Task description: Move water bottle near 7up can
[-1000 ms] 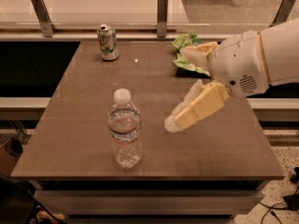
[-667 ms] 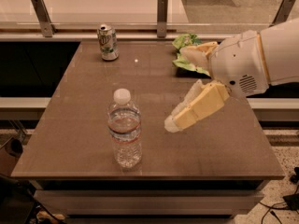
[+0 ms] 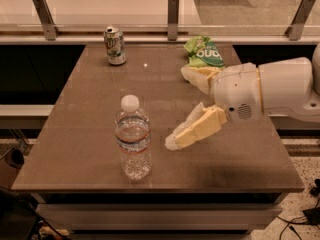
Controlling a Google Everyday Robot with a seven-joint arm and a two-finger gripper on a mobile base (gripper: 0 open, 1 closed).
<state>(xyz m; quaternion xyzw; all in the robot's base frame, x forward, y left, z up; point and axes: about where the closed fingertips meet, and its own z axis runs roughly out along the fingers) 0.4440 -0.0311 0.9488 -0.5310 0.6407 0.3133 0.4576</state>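
The water bottle (image 3: 133,139) stands upright on the brown surface (image 3: 75,114), toward its front edge, with its white cap on and a thin label band around its ribbed clear body. Nothing touches the bottle. To the right of the bottle, near but apart from it, is the hand (image 3: 177,109), carried by a bulky white arm (image 3: 280,89) that reaches in from the right side. The hand's two pale fingers are spread wide apart and hold nothing: the lower finger (image 3: 197,129) slants down toward the bottle's middle, its tip level with the label band, and the upper finger (image 3: 199,77) lies farther back and to the right of the bottle. The 7up can (image 3: 115,45) stands upright well behind the bottle and slightly to its left, close to the surface's far edge. A green snack bag (image 3: 205,51) lies behind and to the right of the bottle, just beyond the upper finger and partly hidden by it. Behind the bottle, past the far edge, a pale ledge (image 3: 100,4) carries upright metal posts (image 3: 173,16).
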